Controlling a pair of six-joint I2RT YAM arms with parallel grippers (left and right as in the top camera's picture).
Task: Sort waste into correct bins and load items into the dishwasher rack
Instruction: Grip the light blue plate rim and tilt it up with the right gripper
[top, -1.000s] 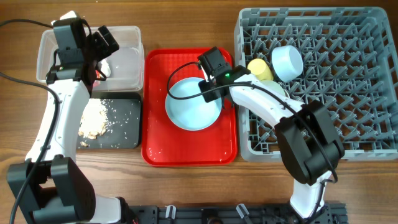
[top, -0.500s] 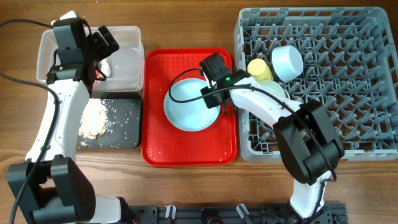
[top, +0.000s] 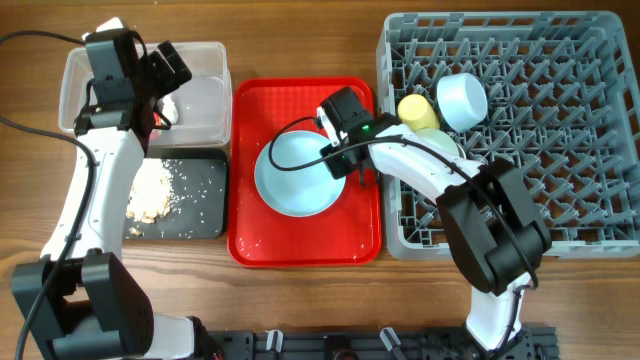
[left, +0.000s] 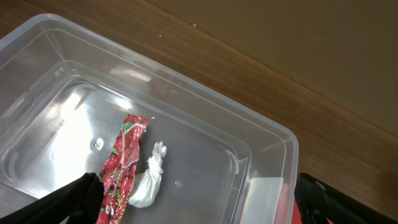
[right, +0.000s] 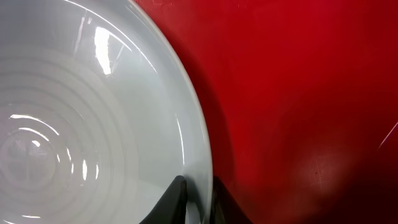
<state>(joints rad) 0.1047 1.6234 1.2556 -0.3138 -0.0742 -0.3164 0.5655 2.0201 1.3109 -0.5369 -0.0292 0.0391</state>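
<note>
My right gripper (top: 340, 160) is part open astride the right rim of the pale blue plate (top: 292, 172), which lies flat on the red serving tray (top: 305, 245). In the right wrist view the fingers (right: 198, 199) stand either side of the plate's rim (right: 93, 124). My left gripper (top: 165, 85) is open and empty above the clear tub (top: 205, 110); the red wrapper (left: 121, 165) and white scrap (left: 149, 180) lie in that tub (left: 186, 112). Beige crumbs (top: 150, 192) lie in the black tray (top: 195, 205). The grey rack (top: 520, 130) holds the yellow cup (top: 418, 110), a pale blue bowl (top: 462, 100) and a mint bowl (top: 440, 140).
The red serving tray lies between the bins on the left and the rack on the right. The right arm reaches from the table's front edge over the rack's left side. The spoon and fork are out of view.
My right gripper has moved the plate to the left and a little toward the front of the red tray. The left arm has not moved.
</note>
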